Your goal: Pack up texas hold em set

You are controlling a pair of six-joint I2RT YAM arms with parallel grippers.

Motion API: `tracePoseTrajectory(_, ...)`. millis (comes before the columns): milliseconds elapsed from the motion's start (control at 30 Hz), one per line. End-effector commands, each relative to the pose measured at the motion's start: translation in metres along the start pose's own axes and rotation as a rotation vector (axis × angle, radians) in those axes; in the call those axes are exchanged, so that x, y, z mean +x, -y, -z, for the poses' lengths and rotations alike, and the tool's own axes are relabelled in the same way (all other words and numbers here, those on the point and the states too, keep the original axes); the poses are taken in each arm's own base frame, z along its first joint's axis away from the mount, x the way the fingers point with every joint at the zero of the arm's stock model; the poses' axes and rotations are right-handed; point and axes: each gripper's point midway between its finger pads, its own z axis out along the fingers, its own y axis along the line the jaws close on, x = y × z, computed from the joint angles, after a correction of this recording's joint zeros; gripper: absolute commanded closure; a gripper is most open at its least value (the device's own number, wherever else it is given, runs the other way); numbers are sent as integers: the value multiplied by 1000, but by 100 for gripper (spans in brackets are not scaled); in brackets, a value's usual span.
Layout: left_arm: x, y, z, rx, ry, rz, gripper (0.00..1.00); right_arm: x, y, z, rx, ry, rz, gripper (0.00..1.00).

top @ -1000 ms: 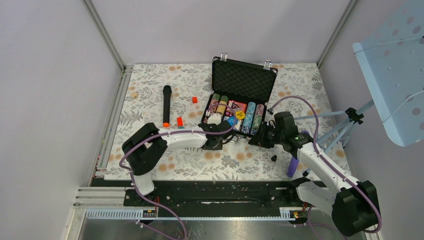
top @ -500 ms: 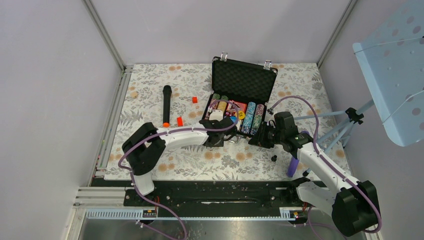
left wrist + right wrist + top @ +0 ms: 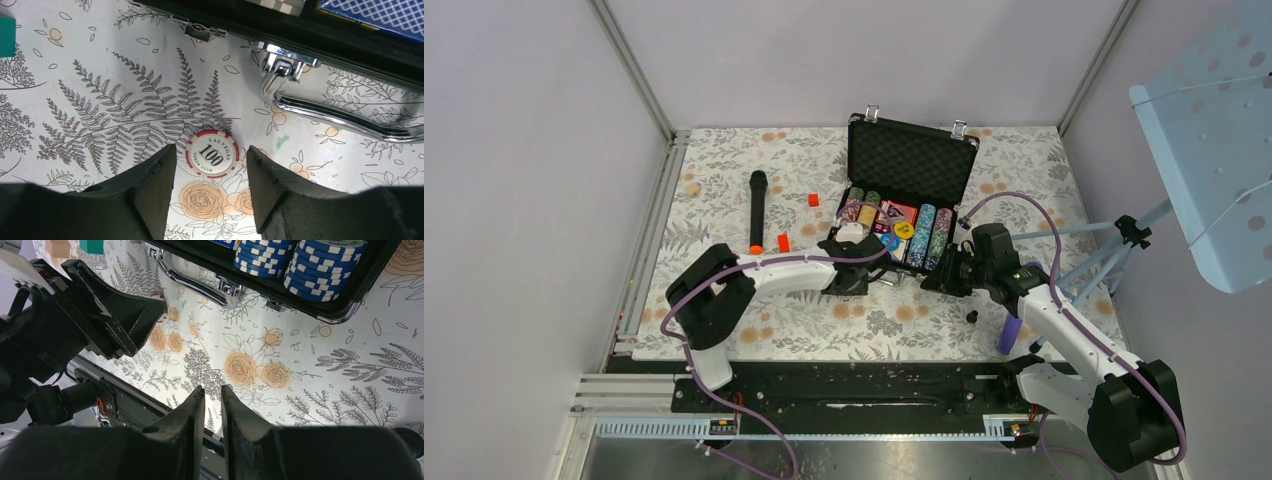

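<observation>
L gripper (image 3: 209, 152) had its fingers apart, straddling a red-and-white "100" chip (image 3: 212, 154) w/ a gap on each side. The chip lay flat on the floral cloth (image 3: 100, 100), just near of the briefcase's silver handle (image 3: 320, 112). The briefcase (image 3: 911, 160) sat open at far centre, lid up, chip rows inside. R gripper (image 3: 212, 390), at the case's near-right corner, was only slightly apart, nothing btwn.

Floral table cover (image 3: 724, 170) below me. Black microphone (image 3: 756, 211) lies flat, orange end towards me. Orange-red block (image 3: 783, 242) sits just beside that end; small red block (image 3: 813, 199) farther back. Teal block (image 3: 7, 36) at my left view's edge. Purple cylinder (image 3: 1010, 335) and pale blue perforated panel (image 3: 1214, 130) to my right.
</observation>
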Motion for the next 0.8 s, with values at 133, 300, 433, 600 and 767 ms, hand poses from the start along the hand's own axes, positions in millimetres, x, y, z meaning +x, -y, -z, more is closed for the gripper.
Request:
tracePoseTrajectory(133, 3, 5, -3, 32, 0, 31, 50, -6, -6, 2, -21, 11, 9, 75)
tracePoseTrajectory(300, 9, 1, -6, 23, -9, 31, 50, -6, -7, 2, -22, 7, 5, 75)
tracePoseTrajectory(433, 13, 1, -9, 21, -20, 26, 52, -7, -7, 3, -25, 11, 7, 75)
tracePoseTrajectory(600, 15, 1, -11, 17, -27, 17, 57, -6, -7, 2, -22, 10, 5, 74)
tracePoseTrajectory(767, 20, -2, -14, 0, -38, -8, 58, -6, -7, 2, -23, 8, 4, 75)
